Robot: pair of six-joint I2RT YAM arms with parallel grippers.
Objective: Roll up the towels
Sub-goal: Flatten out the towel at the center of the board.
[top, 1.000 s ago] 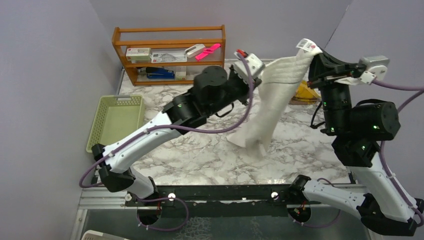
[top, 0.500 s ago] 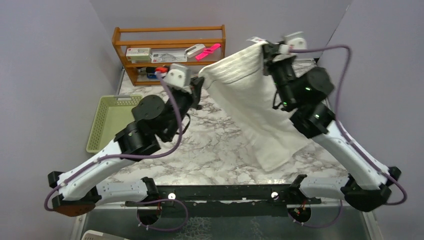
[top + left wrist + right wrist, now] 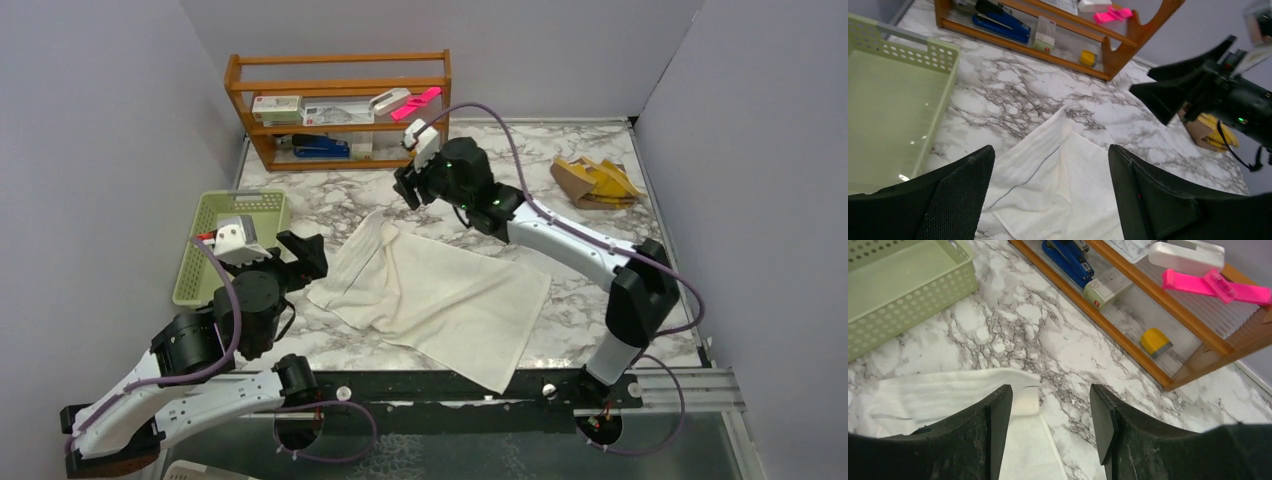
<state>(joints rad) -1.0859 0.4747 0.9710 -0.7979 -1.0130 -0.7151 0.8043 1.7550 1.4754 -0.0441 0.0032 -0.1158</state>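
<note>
Left gripper [image 3: 300,252] sits nearest, high over the marble table [image 3: 330,200], just beside the left corner of the white towel [image 3: 450,300]. Its fingers stand wide apart with nothing between them. The left wrist view shows that corner right below the gap.

The white towel lies spread on the table, centre, mostly flat and slanting from far-left to near-right. Its near corner reaches the table's front edge. The left side is not clean: a strip looks doubled over and rumpled there.

Right gripper [image 3: 408,186] hovers past the towel's far corner. It is parted at a medium gap and holds nothing, and the towel edge shows under it in the right wrist view.

Pale green basket [image 3: 240,198] sits at the left, apart from the towel. Mustard-yellow towel [image 3: 592,180] is far right, bunched and not yet rolled. Wooden shelf [image 3: 340,60] stands at the back with a blue stapler [image 3: 315,147].

Judgement: the step is prepping the white towel for rolling, and no roll has started.
- Flatten the doubled left strip first, or the roll likely comes out lumpy.
- Pinch one short edge at both corners, one gripper each, at the same height.
- Turn the edge over tight and advance both sides evenly, otherwise it probably cones.
- Pinch only the top layer at the fold.
</note>
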